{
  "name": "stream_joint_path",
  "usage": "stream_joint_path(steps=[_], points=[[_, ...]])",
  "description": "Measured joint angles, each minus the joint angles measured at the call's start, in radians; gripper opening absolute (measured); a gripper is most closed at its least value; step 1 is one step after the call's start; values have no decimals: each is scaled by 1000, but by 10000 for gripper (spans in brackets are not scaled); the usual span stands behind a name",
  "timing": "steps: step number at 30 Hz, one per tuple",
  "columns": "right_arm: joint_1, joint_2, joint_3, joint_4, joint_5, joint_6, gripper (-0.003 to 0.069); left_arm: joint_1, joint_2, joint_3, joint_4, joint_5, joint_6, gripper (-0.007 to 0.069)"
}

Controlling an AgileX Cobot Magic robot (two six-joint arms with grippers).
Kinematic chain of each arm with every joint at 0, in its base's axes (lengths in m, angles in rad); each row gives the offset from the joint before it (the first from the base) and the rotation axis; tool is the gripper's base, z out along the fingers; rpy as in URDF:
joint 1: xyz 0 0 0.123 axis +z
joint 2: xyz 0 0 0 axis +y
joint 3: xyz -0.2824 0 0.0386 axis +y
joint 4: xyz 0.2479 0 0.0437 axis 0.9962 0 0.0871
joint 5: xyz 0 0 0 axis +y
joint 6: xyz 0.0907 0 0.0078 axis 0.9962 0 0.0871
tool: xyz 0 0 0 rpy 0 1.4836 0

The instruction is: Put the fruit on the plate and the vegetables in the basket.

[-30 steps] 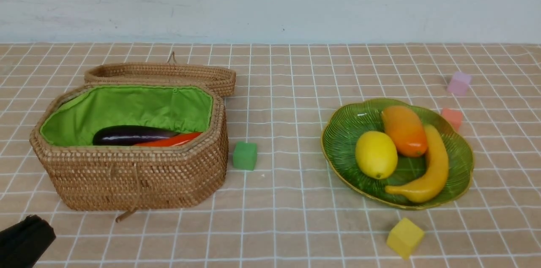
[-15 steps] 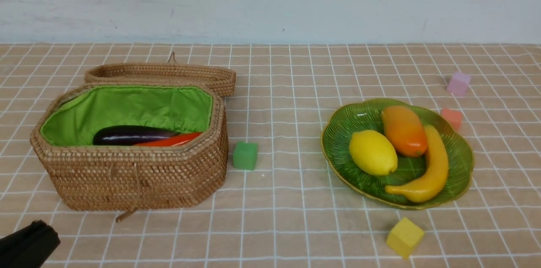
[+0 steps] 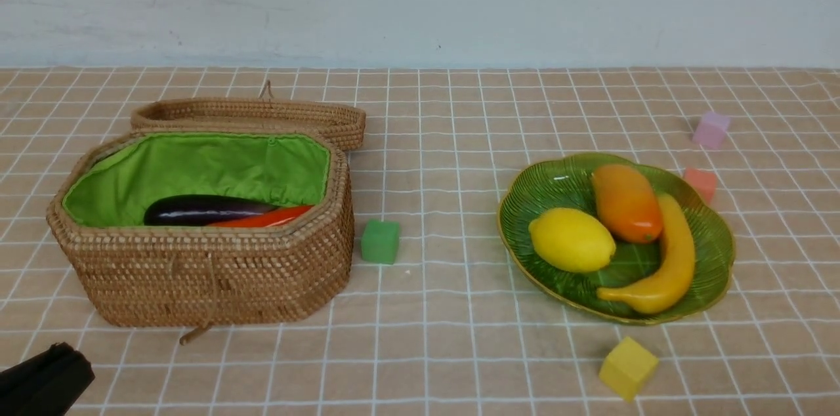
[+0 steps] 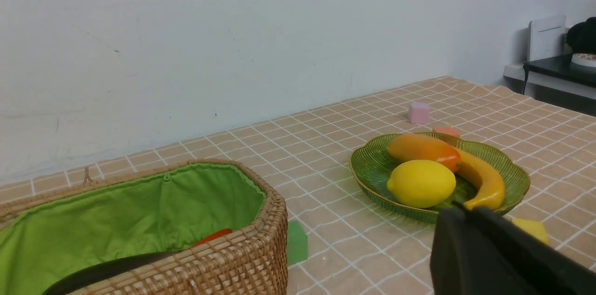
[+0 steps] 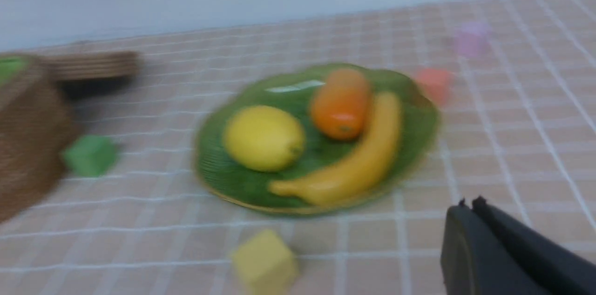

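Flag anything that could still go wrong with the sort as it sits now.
1. The lemon lies loose on the plate, clear of the mango and banana; a nudge could roll it toward the low rim.
2. Only the eggplant and carrot show in the basket; the gourd cannot be confirmed from these views.

Matte black tool (image 5: 470,204) bodies, smooth, angular

Lemon (image 3: 571,240), mango (image 3: 627,203) and curved banana (image 3: 664,262) lie together on the ribbed green plate (image 3: 535,203). Purple eggplant (image 3: 200,209) and orange carrot (image 3: 266,218) lie side by side in the open, green-lined wicker basket (image 3: 210,271).
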Motion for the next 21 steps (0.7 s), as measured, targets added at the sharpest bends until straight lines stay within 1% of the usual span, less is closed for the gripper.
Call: stream_joint_path(steps=[1,4,5,10,21], points=[[-28,-31,53,0,-13,0,-8,0,0,0,0,0,0,-13],[-47,-82,108,0,-16,0,-8,0,0,0,0,0,0,-12],[-54,-104,121,0,6,0,-8,0,0,0,0,1,0,-11],[-61,-109,117,-1,71,-16,-8,0,-1,0,0,1,0,-5],[-63,-109,115,0,80,-16,-6,0,-1,0,0,1,0,1]])
